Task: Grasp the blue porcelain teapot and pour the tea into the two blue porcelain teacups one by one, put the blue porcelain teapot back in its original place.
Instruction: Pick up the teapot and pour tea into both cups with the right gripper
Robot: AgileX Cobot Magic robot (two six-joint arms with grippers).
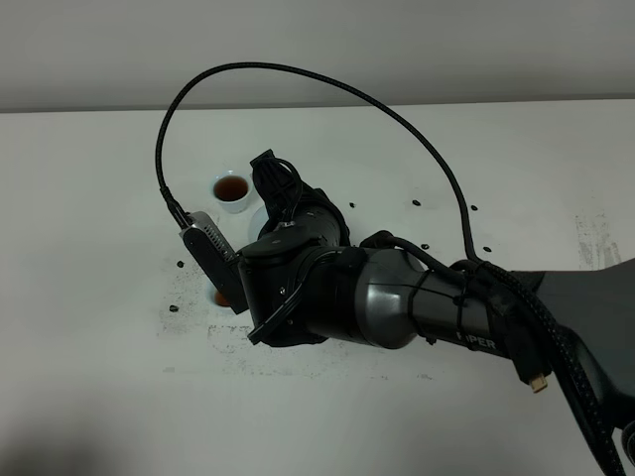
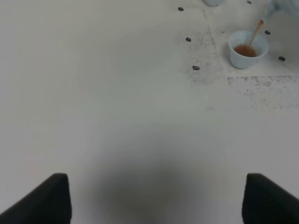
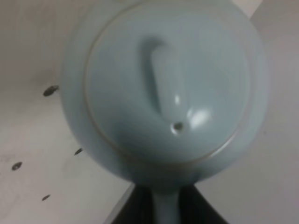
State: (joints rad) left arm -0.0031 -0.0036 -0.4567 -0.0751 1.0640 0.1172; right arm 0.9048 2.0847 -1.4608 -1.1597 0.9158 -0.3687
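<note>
The blue porcelain teapot [image 3: 163, 88] fills the right wrist view from above, lid and knob facing the camera. My right gripper [image 3: 166, 211] is shut on its loop handle. In the exterior high view the right arm reaches across the middle, and the right gripper [image 1: 275, 186] and wrist hide most of the teapot. One teacup [image 1: 230, 189] holding brown tea stands behind the arm. The other teacup [image 2: 247, 48] shows in the left wrist view, with a thin brown stream of tea falling into it. My left gripper [image 2: 163, 200] is open over bare table.
The white table [image 1: 99, 198] carries small dark specks [image 2: 195, 68] and a smudged patch around the cups. A black cable [image 1: 327, 84] arcs over the right arm. The far teacup's edge [image 2: 212, 2] shows at the frame edge of the left wrist view.
</note>
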